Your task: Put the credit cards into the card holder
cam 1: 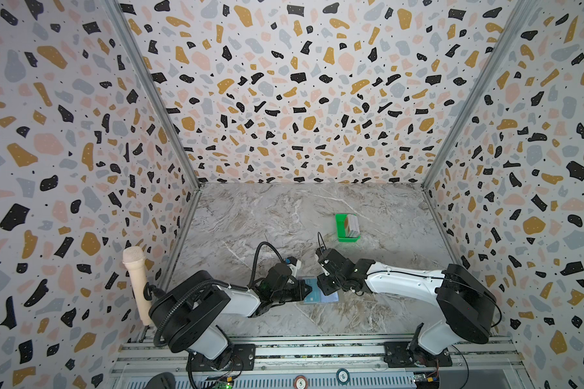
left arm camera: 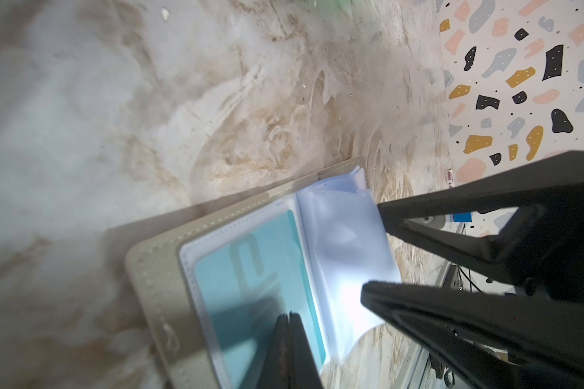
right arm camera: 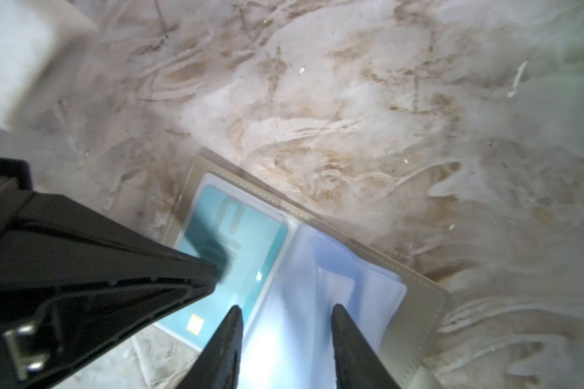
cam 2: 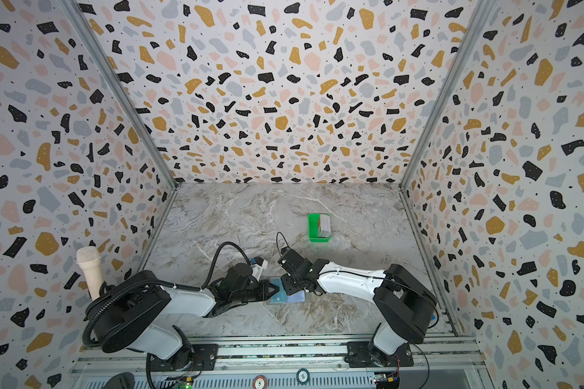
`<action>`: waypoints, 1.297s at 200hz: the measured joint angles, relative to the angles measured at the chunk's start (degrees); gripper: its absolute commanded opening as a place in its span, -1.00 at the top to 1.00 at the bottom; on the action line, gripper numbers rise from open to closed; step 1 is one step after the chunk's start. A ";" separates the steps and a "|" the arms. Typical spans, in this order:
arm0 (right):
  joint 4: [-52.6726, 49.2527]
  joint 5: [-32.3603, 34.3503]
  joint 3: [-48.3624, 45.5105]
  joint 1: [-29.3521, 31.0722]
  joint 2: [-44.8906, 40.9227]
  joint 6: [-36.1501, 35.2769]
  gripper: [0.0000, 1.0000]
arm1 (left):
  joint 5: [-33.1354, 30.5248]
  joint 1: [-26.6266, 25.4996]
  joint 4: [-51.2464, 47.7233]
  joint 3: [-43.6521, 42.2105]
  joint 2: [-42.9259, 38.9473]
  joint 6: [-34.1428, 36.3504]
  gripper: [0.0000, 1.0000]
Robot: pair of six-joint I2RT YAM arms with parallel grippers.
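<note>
We see the card holder [left arm camera: 155, 269] as a matt taupe cover, leather-like, with pale stitching along its rim. Inside it, the clear pockets [left arm camera: 344, 242] are thin glossy film, wrinkled and throwing back a bright glare. The teal card [left arm camera: 250, 269] under that film looks like smooth plastic, with a small gold metallic chip [right arm camera: 195, 325]. The left pincer [left arm camera: 289, 316] and the right pincer [right arm camera: 287, 307], both over the card holder, are matt black plastic. Under the card holder, the table [cam 1: 284, 215] has a marble-look face, smooth with a soft sheen. Beyond the card holder, the green tray [cam 1: 341, 232] is shiny plastic.
</note>
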 measured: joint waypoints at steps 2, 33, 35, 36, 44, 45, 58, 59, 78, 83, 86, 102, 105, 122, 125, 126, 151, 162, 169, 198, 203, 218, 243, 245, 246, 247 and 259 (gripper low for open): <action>0.15 -0.20 -0.07 -0.02 -0.09 0.11 0.05 | 0.04 0.00 0.02 0.00 0.00 -0.07 1.00; 2.36 -4.11 -1.25 -0.79 -1.68 0.90 0.01 | 0.22 0.00 0.31 -0.13 0.00 -0.39 1.00; 2.49 -4.42 -1.33 -0.83 -1.81 0.90 0.01 | 0.22 0.00 0.33 -0.13 0.00 -0.39 1.00; 2.56 -4.52 -1.36 -0.85 -1.84 0.92 0.01 | 0.22 0.00 0.33 -0.13 0.00 -0.39 1.00; 3.21 -5.53 -1.55 -1.11 -1.99 1.18 0.01 | 0.24 0.00 0.39 -0.17 0.00 -0.42 1.00; 3.23 -5.57 -1.55 -1.14 -1.99 1.20 0.01 | 0.26 0.00 0.42 -0.20 0.00 -0.42 1.00; 4.07 -6.97 -1.57 -1.33 -1.90 1.51 0.01 | 0.26 0.00 0.72 -0.42 -0.11 -0.66 1.00; 4.09 -7.06 -1.57 -1.33 -1.88 1.53 0.01 | 0.26 0.00 0.72 -0.46 -0.13 -0.76 1.00; 5.44 -8.79 -1.55 -1.46 -1.64 1.81 0.00 | 0.17 0.52 0.26 -1.62 -2.27 -1.75 1.00; 5.79 -9.16 -1.53 -1.46 -1.44 1.88 0.00 | 0.22 0.79 -0.02 -2.10 -3.52 -1.92 1.00; 5.95 -9.35 -1.46 -1.44 -1.31 1.92 0.00 | 0.22 1.05 -0.15 -2.40 -4.31 -2.14 1.00; 6.40 -10.56 -0.20 -1.16 0.48 1.95 0.00 | 0.07 3.17 -2.14 -3.80 -10.64 -2.43 1.00; 6.36 -10.69 0.17 -1.07 0.94 1.95 0.01 | -0.04 3.63 -2.89 -3.87 -12.04 -2.43 1.00; 6.25 -11.28 2.40 -0.55 2.78 1.73 0.00 | -1.11 5.18 -5.88 -3.72 -18.08 -1.77 0.94; 6.25 -11.28 2.75 -0.50 2.82 1.66 0.00 | -1.22 5.31 -6.45 -3.58 -18.93 -1.57 0.93; 6.23 -11.28 2.82 -0.50 2.84 1.64 0.00 | -1.22 5.31 -6.56 -3.56 -19.08 -1.57 0.93; 5.07 -11.02 3.87 -0.74 1.07 1.11 -0.02 | -1.70 5.16 -9.20 -2.05 -20.57 -0.42 0.91; 4.33 -10.71 3.39 -1.51 -0.96 1.01 -0.01 | -2.27 4.48 -9.62 -1.38 -19.82 -0.31 0.95; 4.37 -10.27 2.75 -2.29 -2.62 0.98 0.03 | -2.47 3.56 -9.79 -0.83 -18.75 -0.26 1.00; 5.03 -9.62 -0.74 -5.95 -7.26 1.05 0.19 | -2.49 -0.31 -9.22 1.86 -10.62 0.15 1.00; 5.18 -9.46 -1.40 -6.43 -7.23 1.05 0.20 | -2.54 -0.46 -9.07 1.97 -9.31 0.20 1.00; 5.70 -9.07 -3.96 -7.06 -6.32 1.33 0.21 | -3.15 -0.50 -9.18 1.95 -6.21 0.33 1.00; 5.60 -8.24 -7.98 -7.04 -3.93 2.01 0.22 | -4.42 -0.44 -9.14 1.70 -3.93 0.31 1.00; 5.57 -8.17 -8.24 -7.04 -3.76 2.05 0.22 | -4.48 -0.42 -9.01 1.66 -3.87 0.33 1.00; 5.55 -8.11 -8.39 -7.04 -3.63 2.16 0.22 | -4.48 -0.44 -8.96 1.64 -3.87 0.33 1.00; 5.53 -8.07 -8.48 -7.04 -3.58 2.19 0.22 | -4.50 -0.44 -8.87 1.64 -3.87 0.33 1.00; 5.79 -7.54 -9.33 -7.04 -3.02 2.58 0.22 | -4.92 -0.44 -8.46 1.40 -3.87 0.31 1.00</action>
